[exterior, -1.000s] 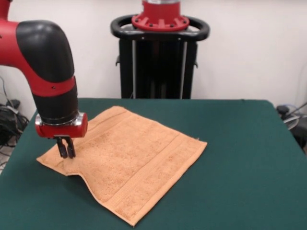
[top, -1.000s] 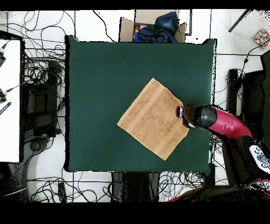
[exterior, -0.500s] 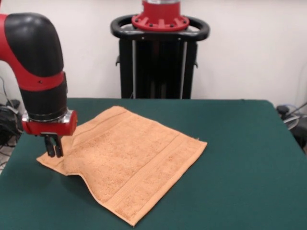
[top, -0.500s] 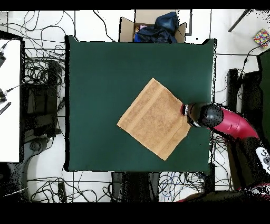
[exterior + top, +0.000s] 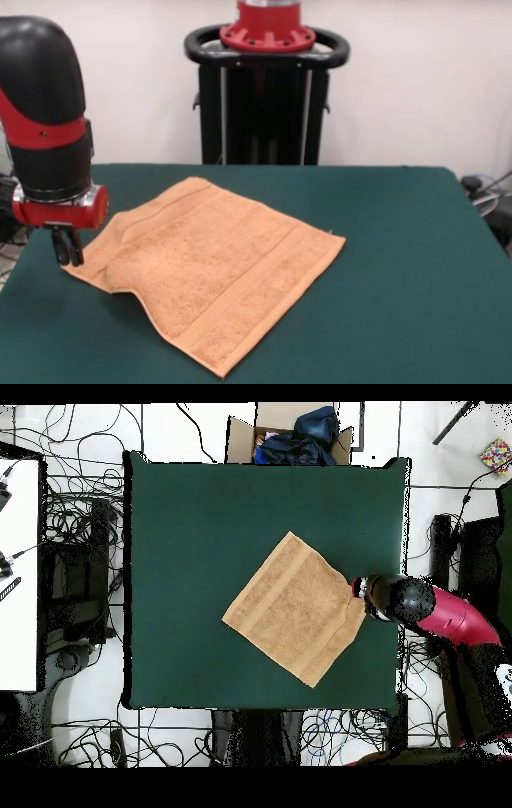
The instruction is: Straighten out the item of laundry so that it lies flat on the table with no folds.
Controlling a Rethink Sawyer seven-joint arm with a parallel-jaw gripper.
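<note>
Since 1 second ago the arm has slid sideways toward the table's edge, so the gripper (image 5: 67, 254) now hangs at the towel's outermost corner instead of over the cloth. Its 2 fingers look pressed together; whether a bit of corner is pinched between them I cannot tell. The item of laundry (image 5: 210, 268) lies near the middle of the table (image 5: 400, 280), turned like a diamond and mostly flat. Along the edge nearest the gripper, in the front view, it dips inward with a small raised wrinkle.

To finish well, I judge the corner should be drawn outward, low and slowly, only until that dip flattens; pulling further would drag the whole towel toward the table edge.

Beyond the table's far side in the overhead view, an open cardboard box (image 5: 240, 436) holds bundled dark blue fabric (image 5: 300, 436).
</note>
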